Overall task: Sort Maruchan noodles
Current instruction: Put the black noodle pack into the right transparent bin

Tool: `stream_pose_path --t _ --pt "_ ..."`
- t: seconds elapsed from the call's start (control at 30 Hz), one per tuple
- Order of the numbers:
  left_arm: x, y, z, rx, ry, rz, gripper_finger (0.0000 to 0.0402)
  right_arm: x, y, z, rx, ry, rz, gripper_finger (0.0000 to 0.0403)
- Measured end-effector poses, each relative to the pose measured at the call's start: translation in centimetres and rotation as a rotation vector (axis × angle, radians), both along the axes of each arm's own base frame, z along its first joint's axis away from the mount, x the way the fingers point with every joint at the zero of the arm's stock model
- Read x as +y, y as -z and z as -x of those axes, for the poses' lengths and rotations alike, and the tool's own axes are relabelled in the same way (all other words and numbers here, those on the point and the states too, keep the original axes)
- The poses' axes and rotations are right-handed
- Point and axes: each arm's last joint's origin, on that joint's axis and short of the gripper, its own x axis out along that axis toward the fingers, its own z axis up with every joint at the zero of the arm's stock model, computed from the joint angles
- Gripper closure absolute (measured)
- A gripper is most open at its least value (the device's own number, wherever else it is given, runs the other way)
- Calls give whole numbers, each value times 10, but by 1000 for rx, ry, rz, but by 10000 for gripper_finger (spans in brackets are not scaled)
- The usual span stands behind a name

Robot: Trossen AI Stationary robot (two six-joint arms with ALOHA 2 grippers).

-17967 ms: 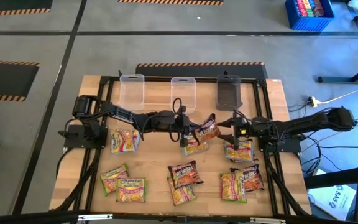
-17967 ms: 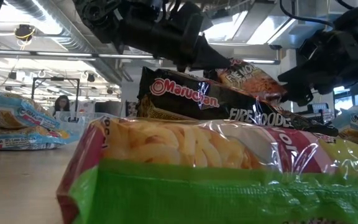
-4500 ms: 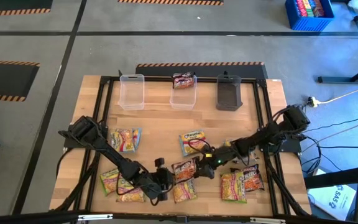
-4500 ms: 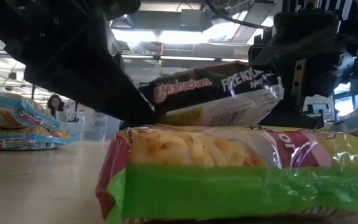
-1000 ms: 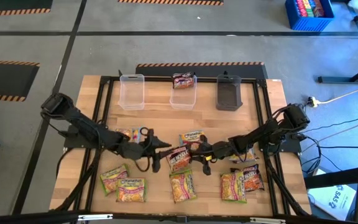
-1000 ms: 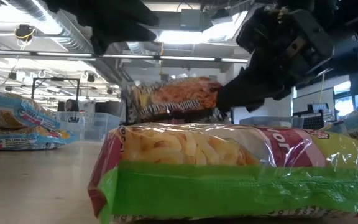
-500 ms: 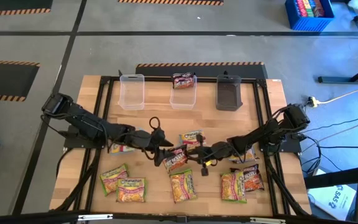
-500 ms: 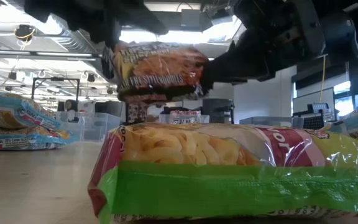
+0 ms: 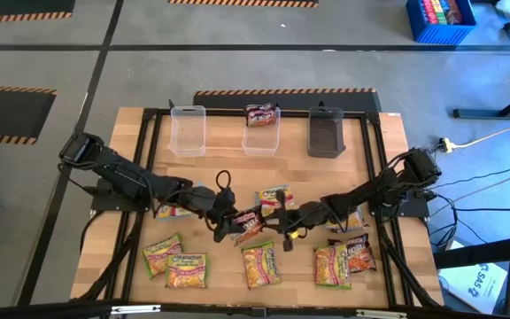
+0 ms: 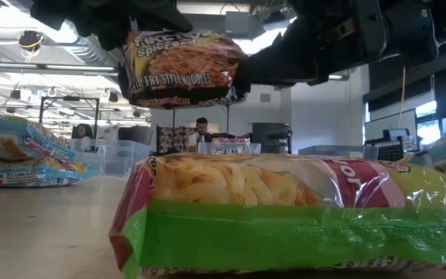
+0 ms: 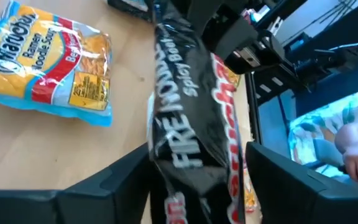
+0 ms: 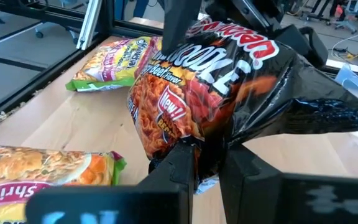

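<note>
dark maroon-red noodle packet point(image 9: 247, 222), yellow-green packet point(image 10: 300, 213), yellow-orange blue-edged packet point(image 11: 51, 65)

**Dark packet lifted mid-table**

I see one dark maroon packet point(image 9: 248, 222) raised off the table, tilted, pinched by the right gripper only. Another maroon packet point(image 9: 261, 113) sits in the middle tub. Remaining packets point(image 9: 176, 262) lie flat, scattered.

Two slim black jointed arms are seen, with thin dark cables looped along them. Each end effector point(image 9: 224, 221) point(image 9: 283, 221) is built from flat, matte black fingers.
</note>
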Motion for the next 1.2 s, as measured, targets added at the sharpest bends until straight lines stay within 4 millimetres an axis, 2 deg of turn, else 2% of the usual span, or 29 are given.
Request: stream_pose_path --t 0.23,0.33,0.43,0.6,0.73,0.9,1.03,1.2 --pt "1 1 0 12 38 7 241 2 -7 -7 11 4 -20 359" --pt "2 1 0 14 63 7 267 3 -8 -8 31 17 -43 317" --pt "5 1 -1 8 73 -13 276 3 -9 -9 51 23 -47 261" --pt "20 -3 -3 -29 63 -88 277 -3 -25 11 187 -8 -18 194" --pt "47 -10 -10 -14 38 -200 277 -19 -32 39 269 30 64 178" --pt "88 -30 -18 62 -9 -375 278 -44 -33 69 261 79 64 187" --pt "119 -60 -23 75 -54 -527 278 -56 -28 85 247 105 -6 202" --pt "166 -92 -28 125 -94 -697 278 -57 -20 93 239 138 -46 214"
